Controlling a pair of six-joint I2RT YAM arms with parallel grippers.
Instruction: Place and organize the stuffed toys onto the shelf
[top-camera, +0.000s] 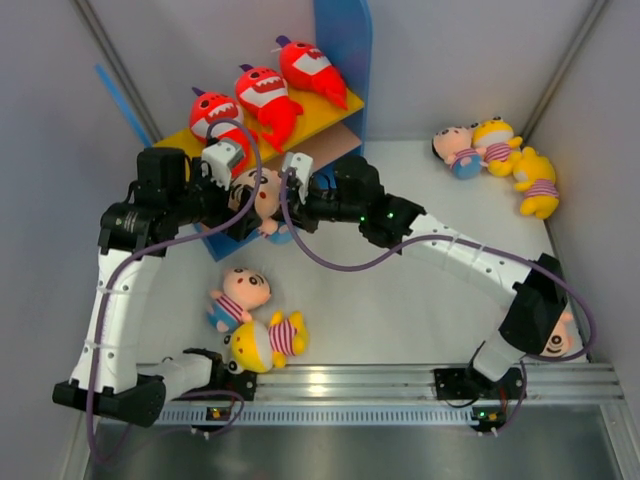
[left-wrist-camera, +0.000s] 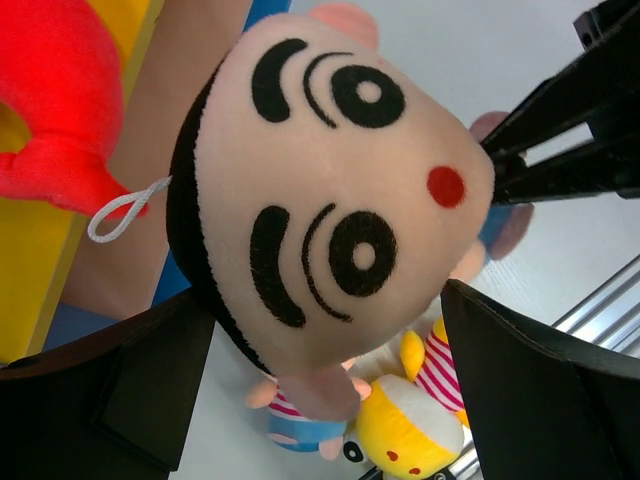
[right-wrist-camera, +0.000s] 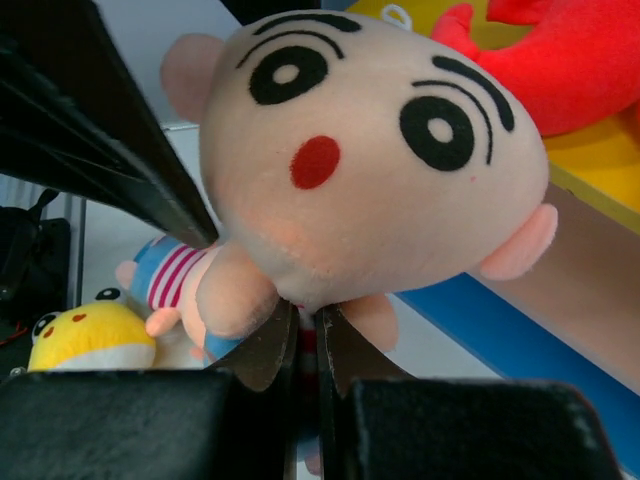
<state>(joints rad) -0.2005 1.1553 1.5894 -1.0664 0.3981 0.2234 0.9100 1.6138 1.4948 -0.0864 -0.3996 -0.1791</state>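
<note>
1. Your right pincer (right-wrist-camera: 305, 335) is pressed together on the pink-faced plush doll with black hair (right-wrist-camera: 370, 160), pinching it just below the head.
2. Your left pincer (left-wrist-camera: 322, 300) is spread wide, one finger on either side of that doll's head. You cannot tell whether they touch it.
3. The doll is held above the worktop (top-camera: 400, 300), just in front of the blue-sided two-tier shelf (top-camera: 345, 40).
4. Three red plush sharks (top-camera: 262, 95) lie on the shelf's yellow top board.
5. A pink-faced striped doll (top-camera: 240, 295) and a yellow striped doll (top-camera: 265, 340) lie touching near your left arm's base.
</note>
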